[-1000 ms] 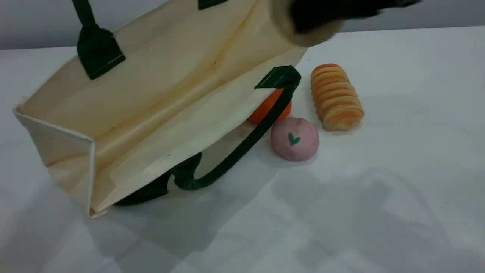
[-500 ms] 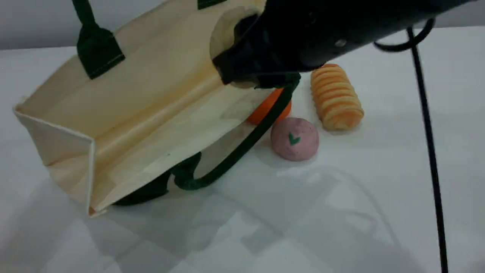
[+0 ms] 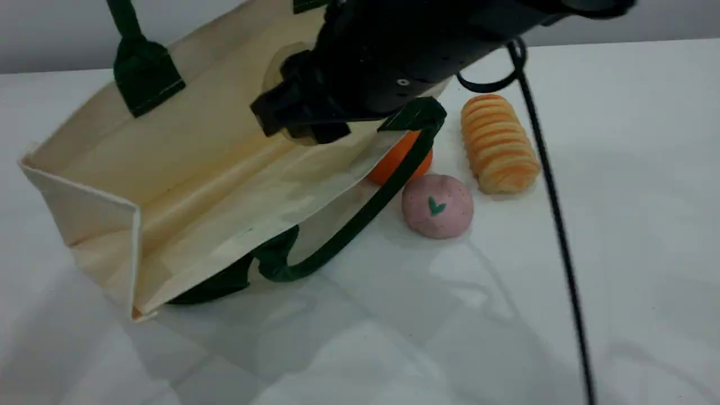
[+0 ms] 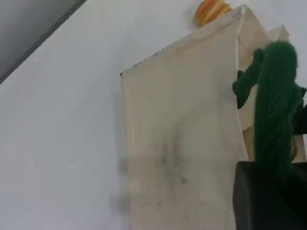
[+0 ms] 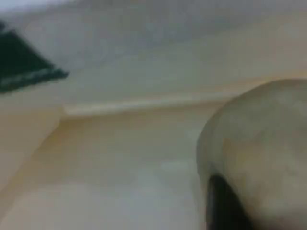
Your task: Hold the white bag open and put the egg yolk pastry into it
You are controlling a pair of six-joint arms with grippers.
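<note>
The white bag (image 3: 185,146) lies tilted on the table with its mouth facing the camera, and its upper green handle (image 3: 126,22) is pulled upward. In the left wrist view my left gripper (image 4: 268,201) is shut on that green handle (image 4: 276,105), beside the bag's outer side (image 4: 182,143). My right gripper (image 3: 298,118) reaches into the bag's mouth from the top right. It holds the egg yolk pastry (image 3: 277,67), mostly hidden behind the black arm. In the right wrist view the pale pastry (image 5: 259,143) rests against a dark fingertip (image 5: 221,206) above the bag's inner wall (image 5: 120,143).
A pink ball with a green heart (image 3: 437,206), a ridged orange-striped roll (image 3: 499,143) and an orange round thing (image 3: 400,159) lie right of the bag. The bag's lower handle (image 3: 349,230) rests on the table. A black cable (image 3: 554,214) hangs across the right side.
My right arm has swung in from the top right and moved left, deeper into the bag's mouth, carrying the pastry. The bag and the other foods have stayed put.
</note>
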